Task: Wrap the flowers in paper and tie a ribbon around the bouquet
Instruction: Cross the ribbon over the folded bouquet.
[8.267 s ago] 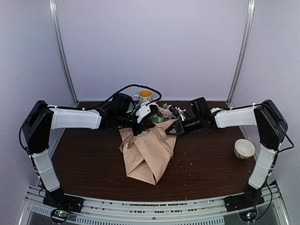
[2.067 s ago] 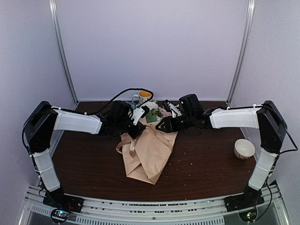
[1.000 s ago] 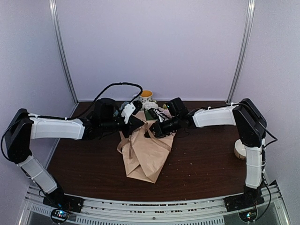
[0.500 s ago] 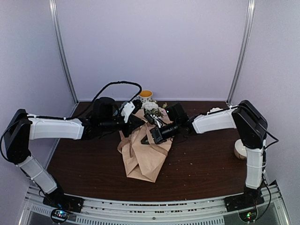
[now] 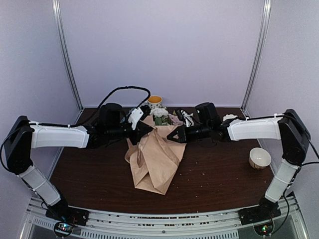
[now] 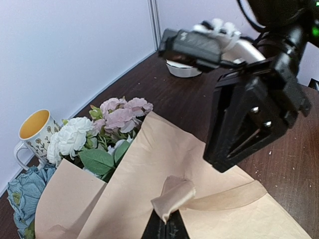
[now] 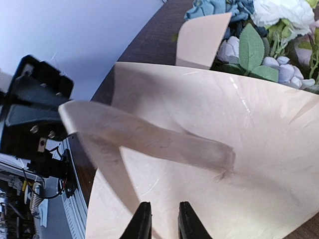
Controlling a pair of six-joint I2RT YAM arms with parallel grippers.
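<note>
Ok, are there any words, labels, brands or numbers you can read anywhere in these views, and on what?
No readable text in any view.
White ceramic mug with yellow inside: small floral pattern only, no words.
Crinkled peach-tan wrapping paper: plain, unprinted.
Pale round bowl: no lettering visible.
Lit circuit boards at the arm bases: any markings are too small to read.

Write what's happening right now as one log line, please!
left tool: shut on ribbon | right tool: slightly open near paper | flowers: inside paper, ribbon untied
</note>
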